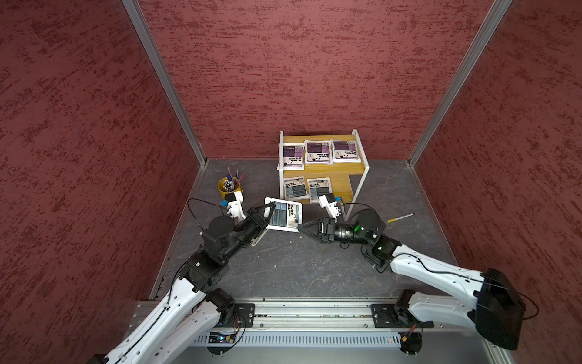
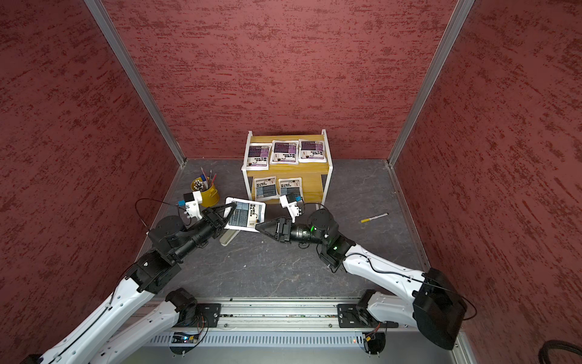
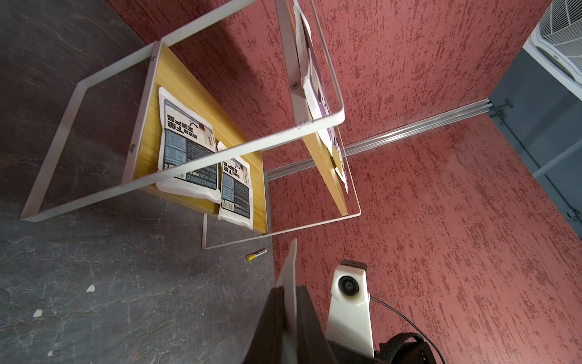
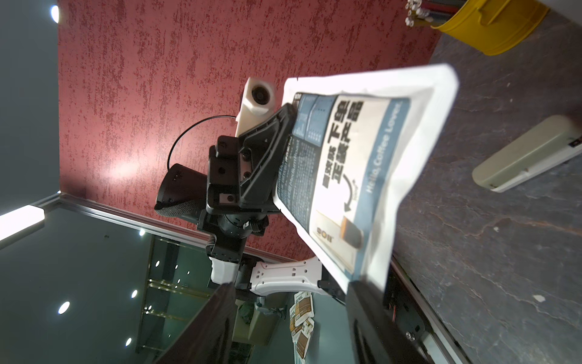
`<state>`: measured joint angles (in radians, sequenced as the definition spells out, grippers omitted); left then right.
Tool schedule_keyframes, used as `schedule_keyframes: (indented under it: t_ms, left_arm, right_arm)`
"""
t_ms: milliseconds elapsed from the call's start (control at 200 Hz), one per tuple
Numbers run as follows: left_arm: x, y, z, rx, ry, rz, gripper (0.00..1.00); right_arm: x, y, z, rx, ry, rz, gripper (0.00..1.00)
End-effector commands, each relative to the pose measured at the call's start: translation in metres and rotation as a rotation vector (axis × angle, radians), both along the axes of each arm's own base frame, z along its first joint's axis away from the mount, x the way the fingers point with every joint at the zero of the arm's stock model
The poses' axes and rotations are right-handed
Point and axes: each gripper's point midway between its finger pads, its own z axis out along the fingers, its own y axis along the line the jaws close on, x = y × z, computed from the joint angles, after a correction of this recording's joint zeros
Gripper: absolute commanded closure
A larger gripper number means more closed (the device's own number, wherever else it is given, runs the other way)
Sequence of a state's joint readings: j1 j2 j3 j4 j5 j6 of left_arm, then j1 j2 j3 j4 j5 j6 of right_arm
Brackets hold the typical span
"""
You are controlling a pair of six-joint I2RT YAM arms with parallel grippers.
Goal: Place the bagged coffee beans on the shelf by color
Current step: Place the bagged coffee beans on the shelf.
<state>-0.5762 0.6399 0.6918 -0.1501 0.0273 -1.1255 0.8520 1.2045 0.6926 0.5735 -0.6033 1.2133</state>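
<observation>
1. Shelf first: its top board carries three purple bags in a row, so I judge that colour finished.
2. The lower board holds two grey-blue bags side by side, with bare wood beside them toward my right.
3. The last bag, also grey-blue, hangs above the tabletop, in front of the shelf and between my two arms.
4. My left pincer is clamped on one edge of it. The left wrist view shows the bag's rim squeezed between the fingers.
5. My right pincer has its jaws apart at the bag's opposite corner and grips nothing. I cannot tell whether a finger touches that corner.
6. I read this as a hand-over or re-grip, with five of six bags placed.
7. Left to do: carry this bag to the free spot on the lower board, lay it flat, let go.
8. The pen bucket, the loose marker and the long case under my left arm play no part in the sorting.
</observation>
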Motion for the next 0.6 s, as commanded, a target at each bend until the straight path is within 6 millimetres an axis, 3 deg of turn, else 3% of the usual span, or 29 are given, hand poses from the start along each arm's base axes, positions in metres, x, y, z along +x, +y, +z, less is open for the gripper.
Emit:
schedule_keyframes:
  t_ms: [0, 361, 596]
  left_arm:
    - [0.004, 0.013, 0.018, -0.019, -0.045, 0.082, 0.91]
    - [-0.002, 0.024, 0.025, -0.011, -0.072, 0.124, 0.91]
    - [-0.005, 0.019, 0.023, -0.035, -0.072, 0.104, 0.91]
  right_arm:
    - [0.0, 0.009, 0.027, 0.091, -0.045, -0.011, 0.4]
    - [-0.009, 0.038, 0.016, 0.084, 0.001, -0.006, 0.4]
    - [0.012, 0.042, 0.027, 0.165, 0.019, -0.115, 0.4]
